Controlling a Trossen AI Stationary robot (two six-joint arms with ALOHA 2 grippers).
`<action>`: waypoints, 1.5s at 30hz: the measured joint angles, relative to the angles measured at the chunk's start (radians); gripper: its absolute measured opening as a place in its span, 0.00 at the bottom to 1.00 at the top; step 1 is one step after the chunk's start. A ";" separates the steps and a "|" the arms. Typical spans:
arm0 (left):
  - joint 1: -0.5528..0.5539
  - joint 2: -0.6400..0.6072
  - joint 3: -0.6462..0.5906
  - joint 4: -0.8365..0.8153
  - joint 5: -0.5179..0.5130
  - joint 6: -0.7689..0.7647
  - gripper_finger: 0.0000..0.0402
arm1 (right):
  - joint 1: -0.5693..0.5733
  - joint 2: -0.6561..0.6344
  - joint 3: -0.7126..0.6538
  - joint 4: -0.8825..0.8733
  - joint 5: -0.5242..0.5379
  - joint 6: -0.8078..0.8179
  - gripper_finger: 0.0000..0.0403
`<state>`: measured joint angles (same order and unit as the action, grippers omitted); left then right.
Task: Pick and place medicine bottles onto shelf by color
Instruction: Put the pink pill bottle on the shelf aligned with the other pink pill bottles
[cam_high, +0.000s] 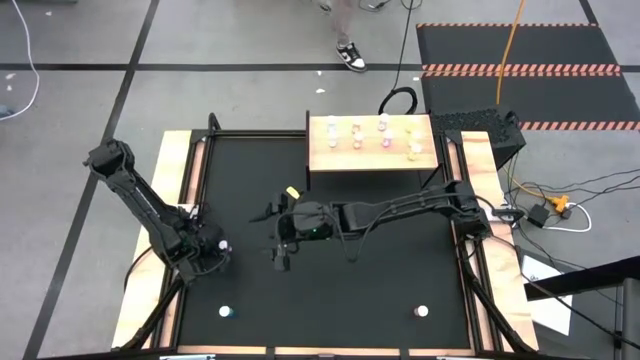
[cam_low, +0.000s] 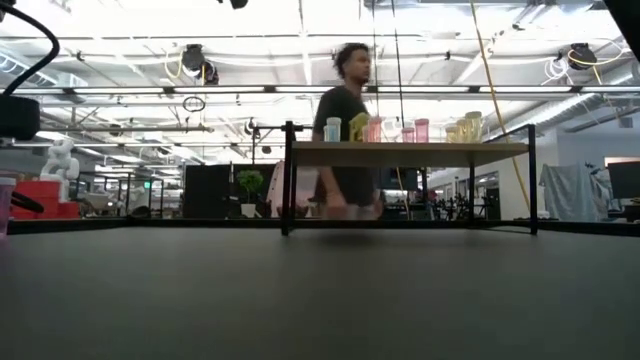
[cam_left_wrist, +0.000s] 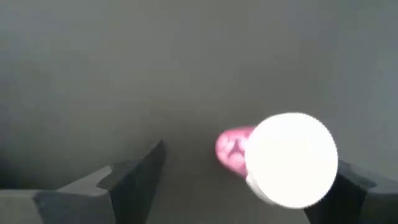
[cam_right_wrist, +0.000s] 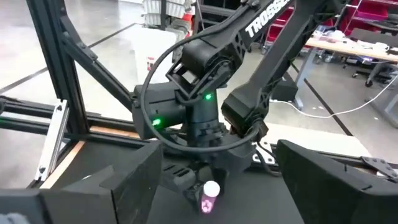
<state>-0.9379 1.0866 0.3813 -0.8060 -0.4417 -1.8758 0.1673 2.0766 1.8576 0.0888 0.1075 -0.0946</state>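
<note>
Closest to my left wrist camera, a pink bottle (cam_left_wrist: 283, 160) stands on the table between the left gripper (cam_high: 217, 247) fingers, spread apart around it; next I'd close and lift. The right gripper (cam_high: 281, 247) hangs mid-table, fingers apart. Two bottles wait near the front edge, roughly ten on the shelf (cam_high: 325, 160).

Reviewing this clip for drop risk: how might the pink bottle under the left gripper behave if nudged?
The pink bottle looks small, probably light. Its white cap looks wider than its body, so it may tip easily; round, it could roll. The left gripper stands open around it, giving no support.
</note>
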 joint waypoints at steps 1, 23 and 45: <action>0.000 0.000 0.000 0.001 -0.014 0.026 0.79 | 0.000 0.000 0.000 -0.001 -0.001 -0.002 0.77; 0.000 -0.001 -0.062 0.133 -0.050 0.304 0.24 | 0.019 -0.001 -0.001 -0.018 -0.004 0.014 0.77; 0.283 0.000 0.332 0.356 -0.064 1.273 0.26 | 0.048 -0.029 -0.002 -0.247 -0.137 0.155 0.77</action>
<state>-0.6546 1.0866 0.7131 -0.4497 -0.5053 -0.6027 0.2157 2.0476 1.8561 -0.1577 -0.0292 0.0609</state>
